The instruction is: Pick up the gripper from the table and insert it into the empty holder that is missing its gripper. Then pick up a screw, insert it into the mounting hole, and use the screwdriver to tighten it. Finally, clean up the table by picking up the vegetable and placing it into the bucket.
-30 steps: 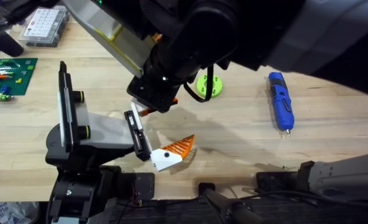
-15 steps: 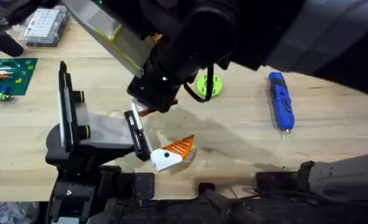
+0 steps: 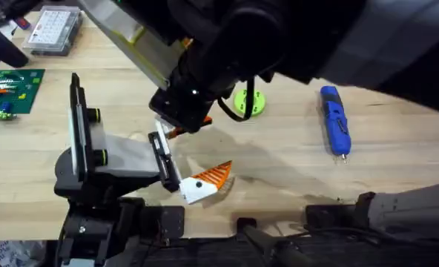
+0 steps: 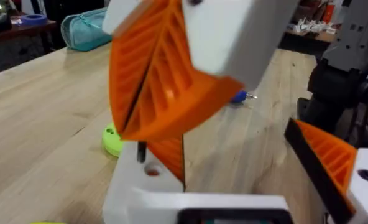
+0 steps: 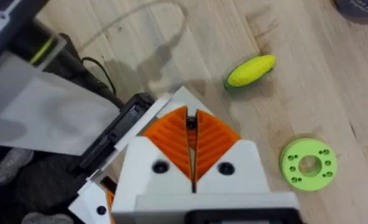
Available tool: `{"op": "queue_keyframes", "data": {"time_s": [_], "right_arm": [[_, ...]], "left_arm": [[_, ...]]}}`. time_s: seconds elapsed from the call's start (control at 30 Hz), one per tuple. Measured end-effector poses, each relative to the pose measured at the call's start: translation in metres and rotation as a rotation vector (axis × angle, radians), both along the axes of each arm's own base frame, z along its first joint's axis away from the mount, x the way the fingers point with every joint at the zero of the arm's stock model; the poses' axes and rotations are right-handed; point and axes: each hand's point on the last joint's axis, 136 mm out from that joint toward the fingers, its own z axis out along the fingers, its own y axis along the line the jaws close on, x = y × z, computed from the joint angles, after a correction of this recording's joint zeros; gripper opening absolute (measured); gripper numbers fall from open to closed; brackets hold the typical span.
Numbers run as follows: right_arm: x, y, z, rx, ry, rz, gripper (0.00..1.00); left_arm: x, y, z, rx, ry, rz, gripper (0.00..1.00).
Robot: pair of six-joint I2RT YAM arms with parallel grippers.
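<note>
Where the holder [image 3: 119,152] ended in its black rail [image 3: 162,165], the gripper [image 3: 207,180] finger was found mounted, held above the table [image 3: 279,170]. Its white base was set on the rail end. The long axis was seen to run outward from the holder, away from the tall plate, with the orange ribbed tip leading and angled a little toward the far side of the table. In the left wrist view the same piece [image 4: 330,162] was noted, with the black dot showing on its base.

The right gripper [image 3: 176,132] was recorded over the rail end, on the holder's far side. Its pads [image 5: 171,140] were pressed together with a small black screw between them. From it, the mounted finger lay toward the arm bases and slightly farther out from the holder. The tip [image 4: 134,118] was judged to hang clear of the table. The jaws would have to be kept shut on the screw and brought to the mounting hole.

The empty slot could not be made out, but the mounting hole could. Much of the table beyond the holder was covered by the dark arm.
</note>
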Motion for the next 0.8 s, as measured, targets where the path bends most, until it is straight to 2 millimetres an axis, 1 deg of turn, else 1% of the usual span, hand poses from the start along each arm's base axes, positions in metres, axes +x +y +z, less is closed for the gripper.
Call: {"op": "queue_keyframes", "data": {"time_s": [0.1, 0.13, 0.2, 0.3, 0.63, 0.8], "right_arm": [[-0.001, -0.002, 0.006, 0.014, -0.006, -0.002, 0.007], [-0.003, -0.005, 0.015, 0.033, -0.014, -0.006, 0.007], [-0.004, -0.007, 0.018, 0.035, -0.013, -0.009, 0.007], [-0.006, -0.010, 0.018, 0.028, -0.008, -0.010, 0.007], [-0.012, -0.010, 0.016, 0.028, 0.022, 0.006, 0.007], [-0.011, -0.008, 0.010, 0.014, 0.030, 0.006, 0.007]], "left_arm": [[0.000, 0.000, 0.000, 0.000, 0.000, 0.000, 0.986], [0.000, 0.000, 0.000, 0.000, 0.000, 0.000, 0.986], [0.000, 0.000, 0.000, 0.000, 0.000, 0.000, 0.986], [0.000, 0.000, 0.000, 0.000, 0.000, 0.000, 0.986], [0.000, 0.000, 0.000, 0.000, 0.000, 0.000, 0.986], [0.000, 0.000, 0.000, 0.000, 0.000, 0.000, 0.986]]}}
